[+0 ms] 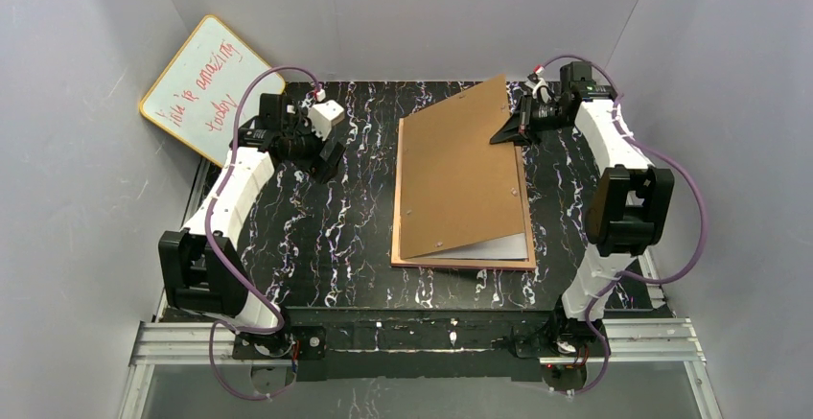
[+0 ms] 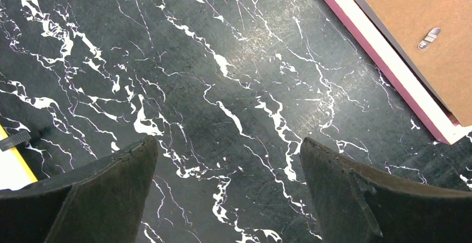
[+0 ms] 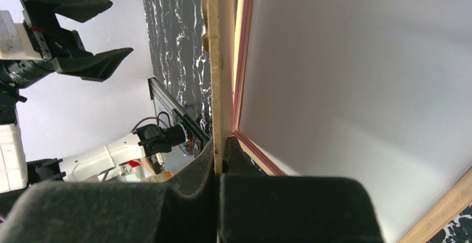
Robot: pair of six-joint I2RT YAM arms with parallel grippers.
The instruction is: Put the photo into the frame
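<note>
My right claw (image 1: 506,131) is clamped on the backing board (image 1: 460,170) at its far corner, left claw (image 2: 228,145) spread wide. The photo (image 1: 503,246) lies in the frame (image 1: 395,198), right of centre. If the board slips, it could knock the photo askew.

Overhead camera looks down on the table (image 1: 326,246); both close wrist views share the frame (image 2: 384,59).

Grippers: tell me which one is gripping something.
The right gripper, shut on the brown backing board's raised edge; the left gripper is open, holding nothing.
</note>
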